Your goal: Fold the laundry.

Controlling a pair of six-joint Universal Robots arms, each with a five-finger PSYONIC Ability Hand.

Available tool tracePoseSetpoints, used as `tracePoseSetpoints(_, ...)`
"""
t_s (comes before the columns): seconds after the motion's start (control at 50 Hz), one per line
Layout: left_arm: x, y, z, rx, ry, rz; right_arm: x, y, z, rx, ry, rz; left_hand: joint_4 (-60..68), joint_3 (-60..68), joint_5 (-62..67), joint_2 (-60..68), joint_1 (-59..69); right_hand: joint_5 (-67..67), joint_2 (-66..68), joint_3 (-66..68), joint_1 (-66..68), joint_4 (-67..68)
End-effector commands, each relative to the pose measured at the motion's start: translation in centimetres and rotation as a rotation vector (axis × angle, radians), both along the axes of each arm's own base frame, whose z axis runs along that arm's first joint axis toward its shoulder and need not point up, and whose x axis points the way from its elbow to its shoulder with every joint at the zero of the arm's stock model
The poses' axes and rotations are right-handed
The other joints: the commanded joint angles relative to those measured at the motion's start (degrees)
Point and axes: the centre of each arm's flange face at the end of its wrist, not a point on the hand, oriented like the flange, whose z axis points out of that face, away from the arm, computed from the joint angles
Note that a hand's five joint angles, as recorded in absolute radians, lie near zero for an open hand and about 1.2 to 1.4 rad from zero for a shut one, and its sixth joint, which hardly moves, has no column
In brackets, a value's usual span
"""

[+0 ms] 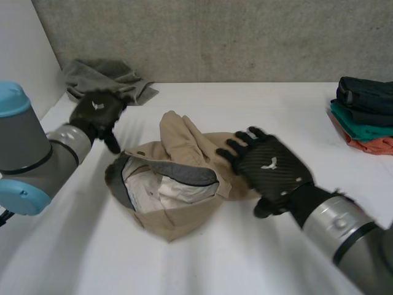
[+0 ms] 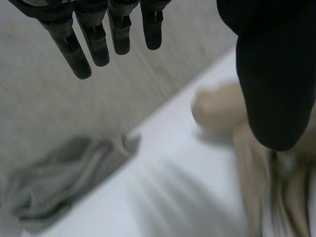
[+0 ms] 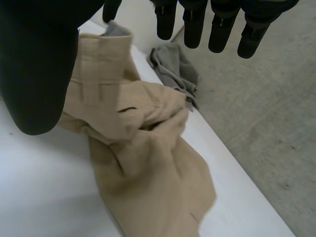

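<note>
left hand (image 1: 97, 114): fingers (image 2: 69, 44) held straight, nothing gripped | right hand (image 1: 270, 165): fingers (image 3: 193, 27) straight over trousers (image 1: 178, 184), nothing gripped | white tabletop (image 1: 245, 258), grey wall (image 1: 215, 37)

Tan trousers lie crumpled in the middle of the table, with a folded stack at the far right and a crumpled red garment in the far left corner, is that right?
Not quite. The crumpled garment in the far left corner is grey, not red, as the head view shows. The tan trousers do lie crumpled in the middle of the table, and the folded stack is at the far right.
</note>
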Motion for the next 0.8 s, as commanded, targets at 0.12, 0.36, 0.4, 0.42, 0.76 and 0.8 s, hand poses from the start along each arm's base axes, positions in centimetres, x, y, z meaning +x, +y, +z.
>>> tracePoseSetpoints(0.12,-0.4,1.8,-4.5,0.171,-0.168,-0.157,0.4,-1.8,-2.7,-0.030,0.034,-0.147,19.3,18.7,19.2,19.1,19.7,-2.4,-2.1,-2.5,-3.4,-2.5)
tracePoseSetpoints(0.36,1.0,-4.8,1.3,-0.281,-0.102,0.257,-3.2,-5.6,-1.5,-0.047,0.010,-0.314,67.1,66.6,67.1,66.9,67.5,-2.4,-2.1,-2.5,-3.4,-2.5)
tracePoseSetpoints(0.4,0.6,-5.1,3.3,-0.366,-0.066,0.299,-3.6,-6.1,-1.2,-0.056,0.006,-0.338,67.1,66.6,67.1,66.9,67.5,-2.4,-2.1,-2.5,-3.4,-2.5)
tracePoseSetpoints(0.42,-0.5,-4.8,5.9,-0.452,-0.020,0.282,-3.8,-6.2,-1.1,-0.058,0.006,-0.344,67.1,66.6,67.1,66.9,67.5,-2.4,-2.1,-2.5,-3.4,-2.5)
tracePoseSetpoints(0.76,-15.7,9.6,12.0,-0.556,0.277,-0.344,-6.5,-8.8,0.1,-0.098,-0.013,-0.463,67.1,66.6,67.1,66.9,67.5,-2.4,-2.1,-2.5,-3.4,-2.5)
tracePoseSetpoints(0.8,-17.2,11.4,9.0,-0.461,0.251,-0.413,-7.0,-9.3,0.1,-0.096,-0.012,-0.480,67.1,66.6,67.1,66.9,67.5,-2.4,-2.1,-2.5,-3.4,-2.5)
